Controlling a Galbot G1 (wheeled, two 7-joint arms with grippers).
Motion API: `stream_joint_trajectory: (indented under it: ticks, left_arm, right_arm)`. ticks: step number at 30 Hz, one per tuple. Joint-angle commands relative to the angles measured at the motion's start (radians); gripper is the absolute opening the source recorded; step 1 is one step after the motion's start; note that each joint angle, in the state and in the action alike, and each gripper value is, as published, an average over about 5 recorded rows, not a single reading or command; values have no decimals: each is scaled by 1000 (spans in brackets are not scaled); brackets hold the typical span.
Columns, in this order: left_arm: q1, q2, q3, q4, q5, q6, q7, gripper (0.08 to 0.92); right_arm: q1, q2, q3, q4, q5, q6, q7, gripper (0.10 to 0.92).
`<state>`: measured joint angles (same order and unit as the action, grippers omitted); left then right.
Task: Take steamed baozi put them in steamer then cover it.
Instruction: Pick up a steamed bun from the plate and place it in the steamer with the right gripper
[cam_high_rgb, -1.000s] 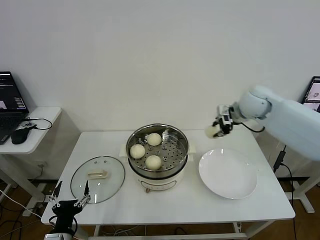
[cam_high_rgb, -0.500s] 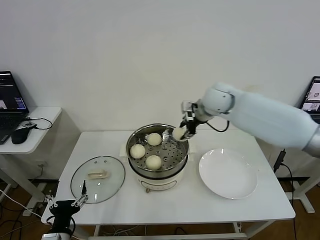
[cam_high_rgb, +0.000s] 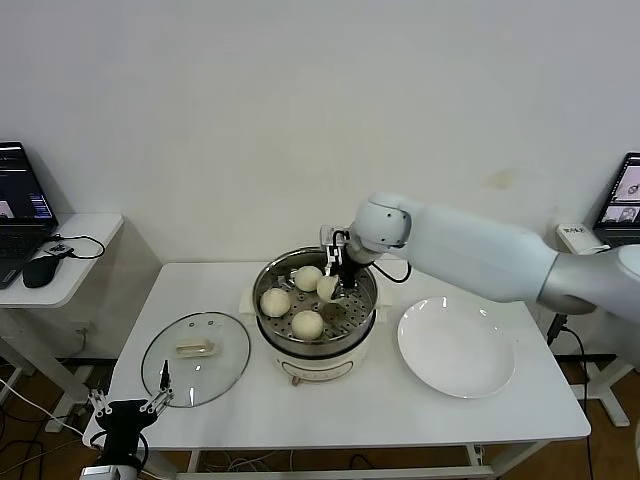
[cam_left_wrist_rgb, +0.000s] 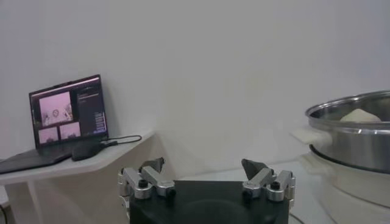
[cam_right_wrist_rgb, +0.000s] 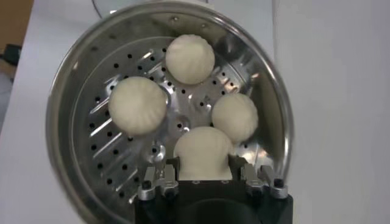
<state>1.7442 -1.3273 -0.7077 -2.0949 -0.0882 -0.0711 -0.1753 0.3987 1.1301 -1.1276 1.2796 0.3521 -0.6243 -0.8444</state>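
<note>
The steamer (cam_high_rgb: 363, 287) stands at the table's middle, a shiny pot on a cream base. Three steamed baozi (cam_high_rgb: 307, 324) lie on its perforated tray (cam_right_wrist_rgb: 97, 161). My right gripper (cam_high_rgb: 334, 276) reaches down into the pot from the right, shut on another baozi (cam_right_wrist_rgb: 203, 152), which hangs just over the tray beside the other buns (cam_right_wrist_rgb: 234, 117). My left gripper (cam_high_rgb: 127, 408) waits low at the table's front left corner, its fingers (cam_left_wrist_rgb: 151, 165) spread wide on nothing. From there the steamer's rim (cam_left_wrist_rgb: 353, 112) shows off to one side.
A glass lid (cam_high_rgb: 195, 357) with a cream handle lies flat on the table to the left of the steamer. A bare white plate (cam_high_rgb: 456, 347) sits to its right. A side table at far left carries a laptop (cam_high_rgb: 20, 210) and mouse.
My right arm has swung left from above the plate's far side, carrying the baozi, and lowered it into the steamer. The left gripper has barely moved.
</note>
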Motion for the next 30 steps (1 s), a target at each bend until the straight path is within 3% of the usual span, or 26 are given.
stream_joint_trajectory:
  ticks: [1, 13, 19, 24, 30]
  left_arm:
    - [-2, -1, 2, 1, 0, 0, 0, 823]
    - [2, -4, 3, -2, 2, 0, 0, 823]
    - [3, -2, 0, -2, 1, 0, 0, 823]
    - [-2, 0, 0, 2, -2, 0, 0, 823]
    - [-13, 4, 7, 14, -3, 0, -1, 823]
  right_arm:
    - [-35, 45, -9, -61, -51, -14, 10, 526]
    - [-38, 15, 1, -38, -70, -19, -1, 538]
    - [3, -52, 42, 33, -41, -18, 20, 686]
    - [13, -191, 106, 196, 59, -37, 168, 803]
    - [-110, -382, 231, 385, 254, 24, 532, 822]
